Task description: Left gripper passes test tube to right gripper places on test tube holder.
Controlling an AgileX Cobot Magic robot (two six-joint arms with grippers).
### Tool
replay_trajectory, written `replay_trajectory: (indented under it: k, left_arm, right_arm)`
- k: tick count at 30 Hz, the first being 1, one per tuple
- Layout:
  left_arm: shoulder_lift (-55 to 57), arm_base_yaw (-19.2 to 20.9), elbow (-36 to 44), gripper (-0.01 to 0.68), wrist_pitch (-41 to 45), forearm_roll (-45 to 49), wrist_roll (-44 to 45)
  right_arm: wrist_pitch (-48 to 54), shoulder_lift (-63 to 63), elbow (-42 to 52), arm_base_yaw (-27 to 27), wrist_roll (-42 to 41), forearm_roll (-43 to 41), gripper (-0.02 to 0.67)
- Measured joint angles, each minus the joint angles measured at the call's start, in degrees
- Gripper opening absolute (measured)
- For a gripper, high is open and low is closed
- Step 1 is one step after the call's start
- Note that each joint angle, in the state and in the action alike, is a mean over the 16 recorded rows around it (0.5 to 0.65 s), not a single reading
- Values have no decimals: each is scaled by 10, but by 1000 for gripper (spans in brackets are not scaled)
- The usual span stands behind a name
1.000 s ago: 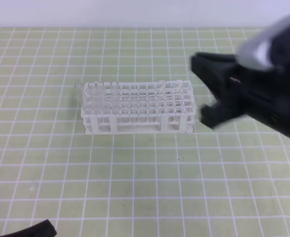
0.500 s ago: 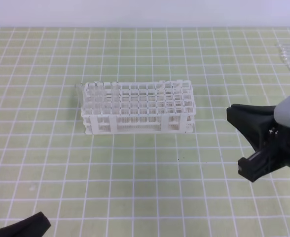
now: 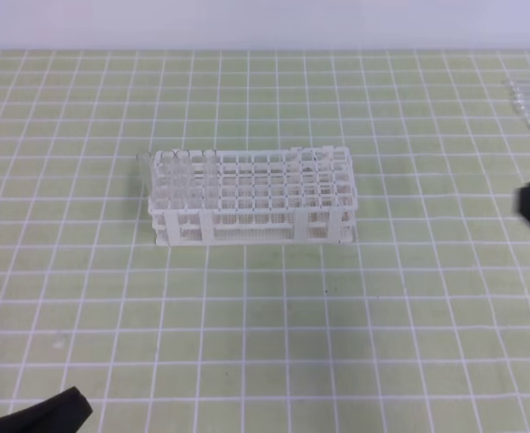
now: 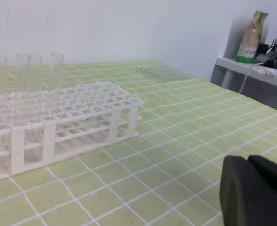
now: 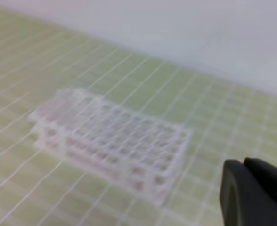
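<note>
Standing empty near the edges of the scene, both tools look to be between cycles, so the step in hand reads as fetching a fresh tube rather than handing one over. The left tool (image 4: 254, 190) shows only its dark fingertips at the lower right of its own wrist view, jaws pressed together with nothing between them; in the high view just a black sliver of it sits at the bottom left corner. The right tool (image 5: 256, 193) is likewise closed on nothing, and in the high view it barely reaches past the right edge.

The test tube holder (image 3: 251, 196) sits on the green gridded counter (image 3: 274, 343), well apart from both tools. Several clear test tubes (image 4: 28, 75) stand upright in the holes at its left end; the rest of the lattice appears unfilled. More loose tubes (image 3: 528, 97) lie flat at the far right of the counter.

Judged from this, the next move calls for the left tool to open, reach a loose tube across the counter and close on it, then meet the right tool for the pass.
</note>
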Motion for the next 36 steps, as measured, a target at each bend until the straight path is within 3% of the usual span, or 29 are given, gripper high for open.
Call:
replay_trajectory:
  k: [10,16,28,36]
  left_arm:
    - [-1,0,-3,-2,-1,-5,0]
    - [-1,0,-3,-2,-1,-6,0]
    - [-1,0,-3,-2,-1,-6,0]
    - [-1,0,-3,-2,-1,-6,0]
  right_arm:
    - [-103,-232,188,-172,1,17,-16]
    - [-129,-354,282,-238,9,41,-16]
    - [-91,-435,318,-264,20,68,-16]
    - [-52,-435,318,-264,-102,183,-16]
